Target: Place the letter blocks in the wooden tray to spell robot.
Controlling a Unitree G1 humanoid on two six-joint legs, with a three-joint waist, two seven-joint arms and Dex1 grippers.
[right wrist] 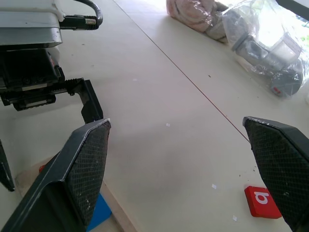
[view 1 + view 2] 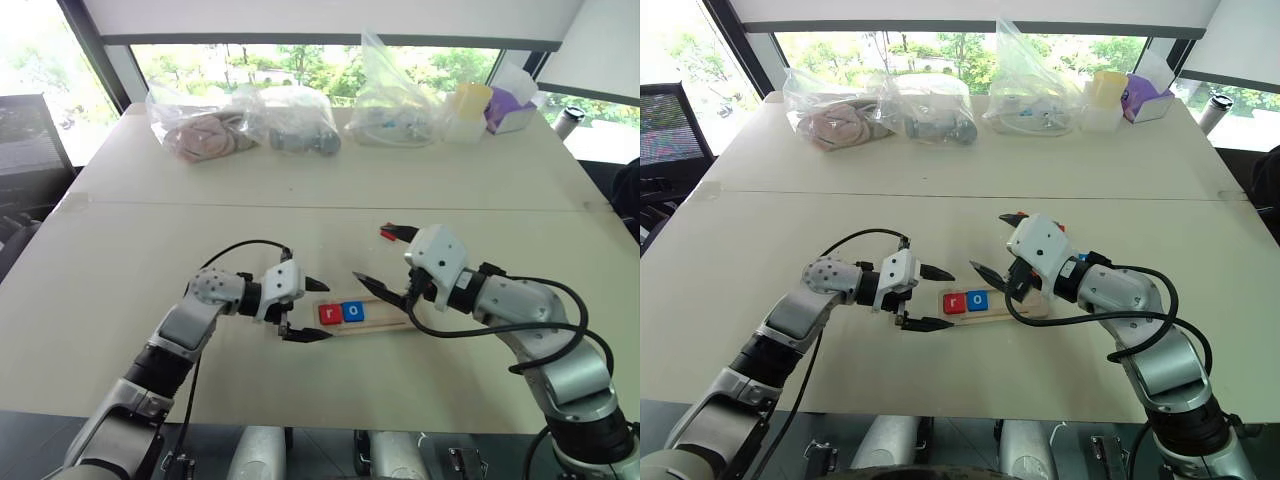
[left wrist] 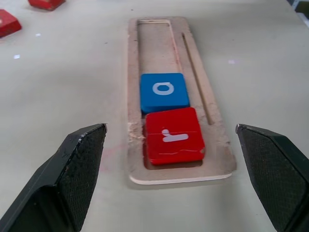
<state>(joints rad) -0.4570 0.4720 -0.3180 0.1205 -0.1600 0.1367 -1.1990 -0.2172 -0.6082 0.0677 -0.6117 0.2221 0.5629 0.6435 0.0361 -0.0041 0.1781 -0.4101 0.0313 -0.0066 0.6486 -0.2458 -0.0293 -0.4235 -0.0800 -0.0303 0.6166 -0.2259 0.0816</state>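
Two of five tiles seated; "b" is next.

The pale, narrow wooden tray (image 3: 179, 96) lies flat on the beige table (image 2: 300, 210), long axis running from left hand to right hand. A red square "r" tile (image 3: 174, 136) fills its end slot nearest the left hand (image 2: 303, 309), with a blue "o" tile (image 3: 164, 91) touching it; the remaining slots are bare. Both hands stand open and empty, left just beside the tray's "r" end, right hand (image 2: 389, 263) raised over the other end. A red "b" tile (image 1: 261, 201) lies loose beyond the tray, nearer the right hand, so that arm probably fetches it. Bagged items line the table's far edge under bright windows.
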